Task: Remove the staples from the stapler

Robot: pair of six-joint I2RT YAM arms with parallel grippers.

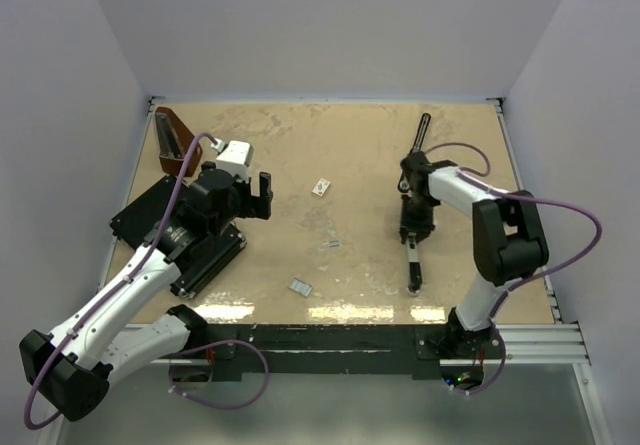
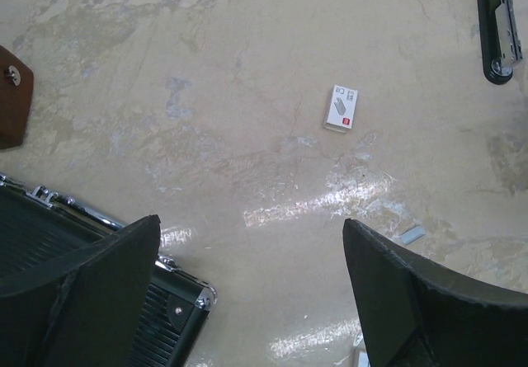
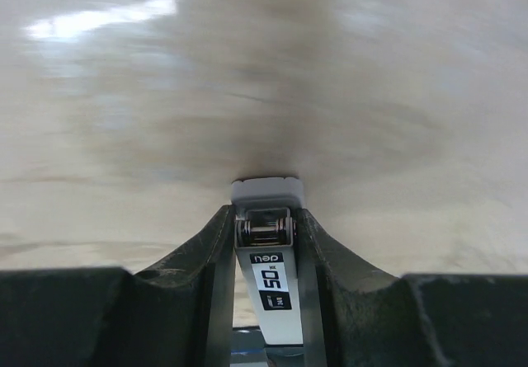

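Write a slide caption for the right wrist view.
Right gripper clamps the stapler by its grey metal channel, tabletop blurred beyond.

stapler [image 1: 414, 265]: black, grey channel
staples [image 1: 300, 286]: silvery grey
bench [image 1: 350, 135]: beige, pale scuffs
box [image 2: 341, 108]: white, red mark
wedge [image 1: 172, 140]: brown

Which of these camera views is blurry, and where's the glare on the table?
Right wrist view: the tabletop is smeared and soft, only the stapler up close is crisp. Left wrist view: sharp, with white glare streaks near the small white box. Top external view: sharp, with a glare band along the near table edge.
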